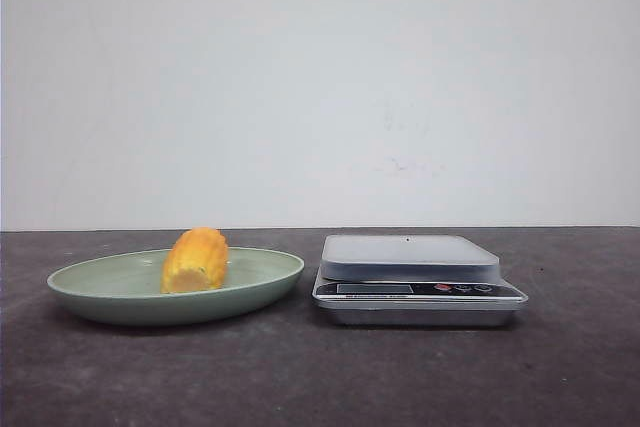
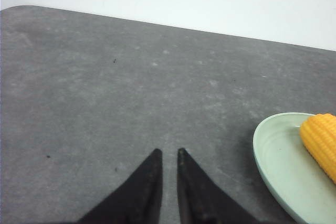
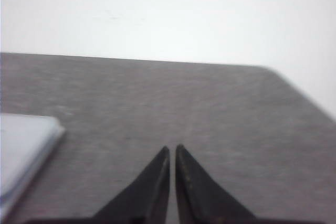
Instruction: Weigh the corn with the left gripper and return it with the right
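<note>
a: where's the corn [image 1: 195, 260]?

b: lying on its side in the pale green plate [image 1: 100, 292], on the dark grey table [image 1: 320, 377]. the scale [image 1: 415, 277] stands just beside the plate, its platform bare.

a: and the left pincer [image 2: 168, 153]?

b: the left wrist view shows its two black fingers [image 2: 144, 187] drawn nearly together, only a thin slit between the tips, nothing in them. it hangs over bare table. the plate and the corn sit off to one side of it and a bit ahead, apart from the tips, no contact.

a: the right pincer [image 3: 172, 149]?

b: same posture: tips [image 3: 191, 187] almost meeting, clenched on nothing. the scale's corner shows to the other side of it, well clear of the fingers, with open table ahead up to a pale wall [image 3: 168, 14].

a: do either show from the front?

b: no, neither arm enters the front view; only the plate, corn and scale are there. the scale's display is too small to read.
</note>
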Controlling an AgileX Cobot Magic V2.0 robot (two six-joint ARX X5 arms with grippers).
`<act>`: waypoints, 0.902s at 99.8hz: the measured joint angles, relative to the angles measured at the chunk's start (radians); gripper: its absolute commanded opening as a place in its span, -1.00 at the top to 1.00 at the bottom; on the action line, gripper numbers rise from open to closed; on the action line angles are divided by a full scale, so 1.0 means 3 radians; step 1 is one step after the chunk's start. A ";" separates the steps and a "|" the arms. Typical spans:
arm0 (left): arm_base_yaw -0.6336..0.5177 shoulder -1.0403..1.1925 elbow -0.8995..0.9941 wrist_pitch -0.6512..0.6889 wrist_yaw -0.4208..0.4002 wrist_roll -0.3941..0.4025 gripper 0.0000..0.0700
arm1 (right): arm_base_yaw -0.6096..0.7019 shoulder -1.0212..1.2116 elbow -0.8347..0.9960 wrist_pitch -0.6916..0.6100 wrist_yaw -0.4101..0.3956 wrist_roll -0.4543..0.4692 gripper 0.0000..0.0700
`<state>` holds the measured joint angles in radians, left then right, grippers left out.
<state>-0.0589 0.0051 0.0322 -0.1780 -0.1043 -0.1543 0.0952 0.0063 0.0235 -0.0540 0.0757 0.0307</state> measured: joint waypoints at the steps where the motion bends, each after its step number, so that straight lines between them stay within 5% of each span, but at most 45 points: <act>1: 0.0000 0.0000 0.0000 0.0001 0.0000 -0.0011 0.96 | 0.0000 0.0000 0.0000 0.0001 -0.0019 0.0027 0.99; 30: -0.0032 0.0394 0.0556 -0.0057 0.0197 -0.0567 0.96 | 0.0000 0.0402 0.0734 -0.0458 -0.0160 0.0771 0.99; 35: -0.0032 0.0580 0.0815 -0.0022 0.0196 -0.0598 0.93 | 0.0000 0.0594 0.0985 -0.0460 -0.0164 0.0801 0.75; 39: -0.0032 0.0759 0.1033 -0.0005 0.0198 -0.0598 0.74 | 0.0000 0.0768 0.1177 -0.0453 -0.0165 0.0811 0.32; 44: -0.0032 0.1011 0.1294 0.0001 0.0237 -0.0595 0.19 | 0.0000 0.0991 0.1394 -0.0454 -0.0188 0.0824 -0.19; 47: -0.0032 0.1167 0.1439 -0.0006 0.0275 -0.0596 -0.16 | 0.0000 0.1120 0.1512 -0.0465 -0.0221 0.0829 -0.26; 50: -0.0032 0.1322 0.1582 -0.0046 0.0315 -0.0595 -0.30 | 0.0000 0.1247 0.1623 -0.0493 -0.0262 0.0843 -0.26; 70: -0.0195 0.2261 0.2424 -0.0546 0.0608 -0.0561 -0.21 | 0.0001 0.1871 0.2244 -0.0877 -0.0598 0.0847 -0.26; 90: -0.0833 0.3007 0.2916 -0.0455 0.0443 -0.0537 -0.19 | 0.0084 0.2252 0.2822 -0.1250 -0.0624 0.0753 -0.26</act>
<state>-0.3088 0.9073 0.9070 -0.3145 0.0284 -0.3153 0.1204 0.6819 0.8700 -0.4290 -0.1116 0.2565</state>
